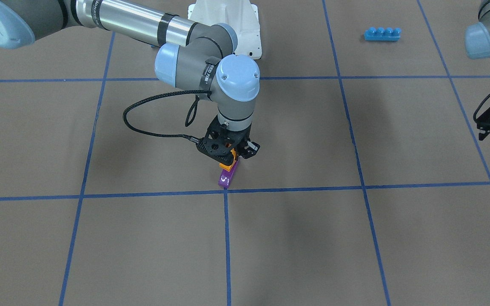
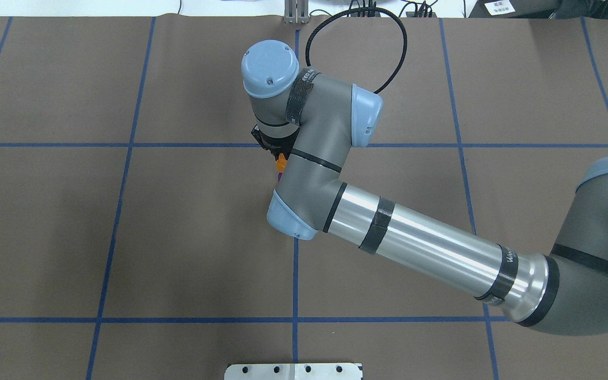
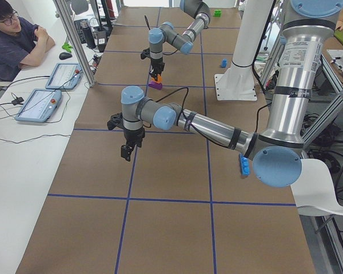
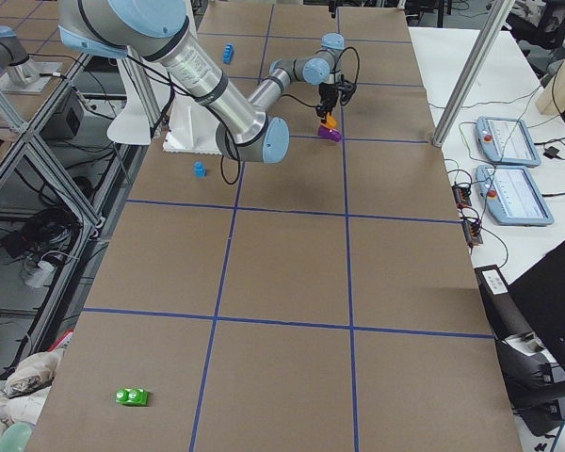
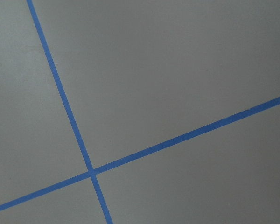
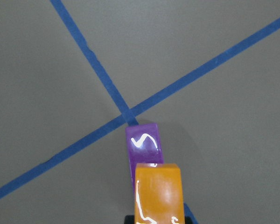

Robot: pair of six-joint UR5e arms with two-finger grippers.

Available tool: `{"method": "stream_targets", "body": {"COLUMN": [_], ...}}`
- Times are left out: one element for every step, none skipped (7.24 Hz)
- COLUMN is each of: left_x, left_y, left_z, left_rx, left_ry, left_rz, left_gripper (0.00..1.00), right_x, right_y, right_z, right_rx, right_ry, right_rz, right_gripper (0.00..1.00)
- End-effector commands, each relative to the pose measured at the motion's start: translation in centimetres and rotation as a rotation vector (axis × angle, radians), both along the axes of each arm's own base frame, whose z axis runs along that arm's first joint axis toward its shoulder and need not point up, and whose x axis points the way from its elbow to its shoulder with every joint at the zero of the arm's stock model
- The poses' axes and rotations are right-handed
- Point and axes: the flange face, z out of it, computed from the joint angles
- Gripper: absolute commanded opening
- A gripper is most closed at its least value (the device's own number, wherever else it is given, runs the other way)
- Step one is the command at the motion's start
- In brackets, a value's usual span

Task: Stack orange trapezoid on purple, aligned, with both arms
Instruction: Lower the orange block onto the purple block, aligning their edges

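Your orange trapezoid [image 1: 227, 165] is pinched in the right gripper [image 1: 230, 159] just over the purple [image 1: 226, 178], beside a tape crossing [image 1: 226, 191] mid-table, so seating and release look left to do; the left gripper [image 1: 489, 123] hangs well apart, spread wide open.

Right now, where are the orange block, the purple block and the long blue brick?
orange trapezoid [image 6: 158, 191]: right wrist view, on its glossy upper face.
purple block [image 6: 142, 142]: right wrist view, on its shiny far end.
long blue brick [image 1: 382, 34]: front-facing view, on its middle.
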Motion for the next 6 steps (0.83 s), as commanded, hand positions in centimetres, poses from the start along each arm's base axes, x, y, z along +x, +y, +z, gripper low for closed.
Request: {"method": "stream_targets", "body": {"left_x": [0.01, 0.01, 0.01, 0.01, 0.11, 0.13], "left_y": [-0.03, -0.04, -0.04, -0.03, -0.07, -0.12], "left_z": [0.16, 0.24, 0.24, 0.17, 0.08, 0.00], "left_rx": [-0.004, -0.005, -0.005, -0.004, -0.002, -0.001], "left_ry": [-0.001, -0.001, -0.001, -0.001, 0.000, 0.000], "left_rz": [-0.001, -0.001, -0.001, -0.001, 0.001, 0.001], "left_gripper": [1.00, 1.00, 1.00, 1.00, 1.00, 1.00], "right_x": [-0.06, -0.15, -0.41, -0.38, -0.42, -1.00], "right_y": [-0.03, -0.09, -0.13, -0.11, -0.13, -0.22], "right_z": [0.17, 0.35, 0.74, 0.68, 0.68, 1.16], "right_rx": [0.001, -0.001, -0.003, -0.002, 0.000, 0.008], "right_ry": [0.001, 0.004, 0.011, 0.010, 0.007, -0.007], "right_rz": [-0.002, -0.002, -0.004, -0.004, -0.005, -0.006], "right_gripper": [0.00, 0.00, 0.00, 0.00, 0.00, 0.00]}}
